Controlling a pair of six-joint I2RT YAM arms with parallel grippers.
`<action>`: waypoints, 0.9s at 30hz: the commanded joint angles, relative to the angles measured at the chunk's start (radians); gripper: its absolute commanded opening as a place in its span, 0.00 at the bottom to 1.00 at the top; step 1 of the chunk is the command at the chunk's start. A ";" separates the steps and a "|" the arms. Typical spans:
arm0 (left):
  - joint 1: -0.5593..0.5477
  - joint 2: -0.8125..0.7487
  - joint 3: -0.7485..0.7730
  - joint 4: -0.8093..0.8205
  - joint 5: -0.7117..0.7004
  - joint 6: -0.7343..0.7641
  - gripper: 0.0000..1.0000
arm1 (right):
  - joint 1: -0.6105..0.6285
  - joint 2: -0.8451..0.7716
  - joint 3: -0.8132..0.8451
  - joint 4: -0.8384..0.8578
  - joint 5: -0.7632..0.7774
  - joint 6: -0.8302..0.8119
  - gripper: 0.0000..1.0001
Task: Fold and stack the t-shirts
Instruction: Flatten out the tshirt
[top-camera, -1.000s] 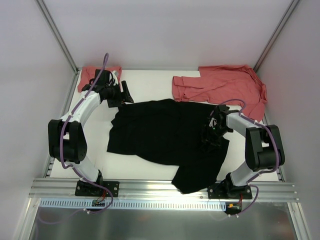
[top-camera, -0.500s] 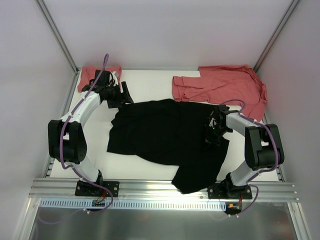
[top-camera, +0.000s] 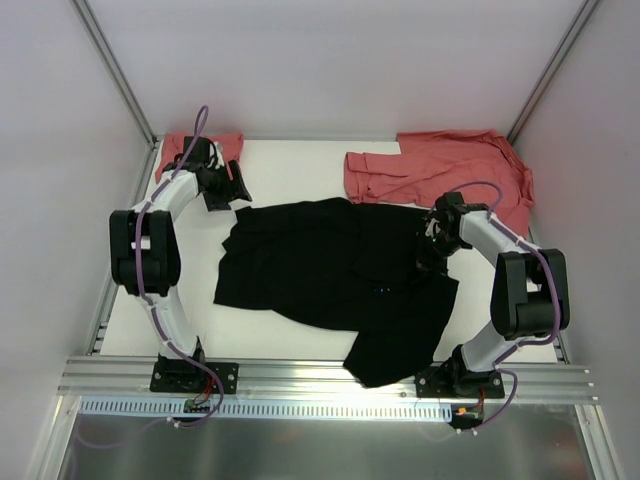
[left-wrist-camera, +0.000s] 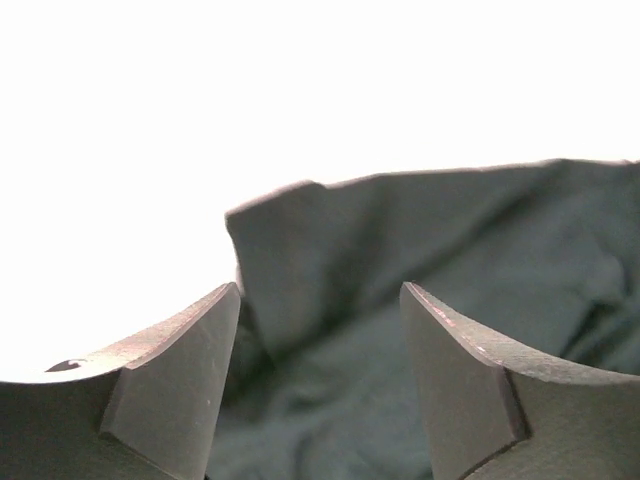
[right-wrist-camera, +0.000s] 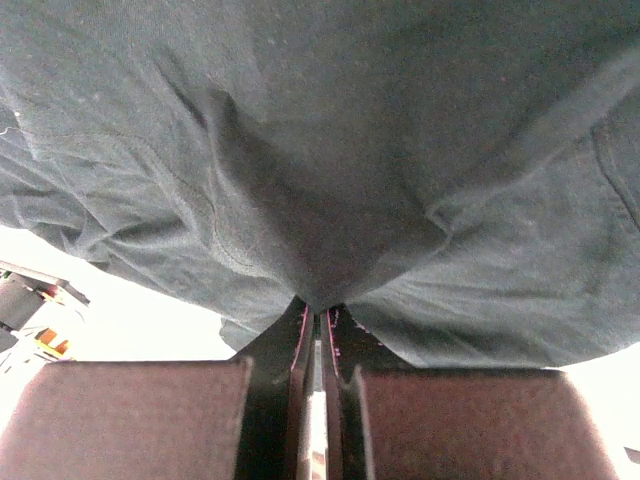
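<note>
The top external view is being lit brightly and evenly from above, only faint shadows being cast, while the left wrist view is being blown out to white beyond the black t-shirt (left-wrist-camera: 450, 260) and the right wrist view's near fingers (right-wrist-camera: 150, 420) are being blurred.

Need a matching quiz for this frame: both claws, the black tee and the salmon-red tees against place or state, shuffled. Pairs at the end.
Things:
1. left claw
2. right claw
3. black t-shirt
4. salmon-red t-shirts

Place or state:
A. shut, pinching dark cloth
B. at the far corners of the table
C. open, nothing between the fingers
D. spread over the middle, reaching the near edge

Pairs: 1-C, 2-A, 3-D, 4-B
</note>
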 joint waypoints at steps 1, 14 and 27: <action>0.040 0.093 0.073 0.026 0.017 -0.031 0.66 | -0.011 -0.017 0.055 -0.078 0.017 -0.017 0.00; 0.048 0.264 0.224 0.000 0.081 -0.087 0.61 | -0.020 0.016 0.119 -0.118 0.020 -0.017 0.00; 0.040 0.288 0.224 -0.077 0.111 -0.080 0.54 | -0.020 0.051 0.142 -0.107 0.014 -0.011 0.00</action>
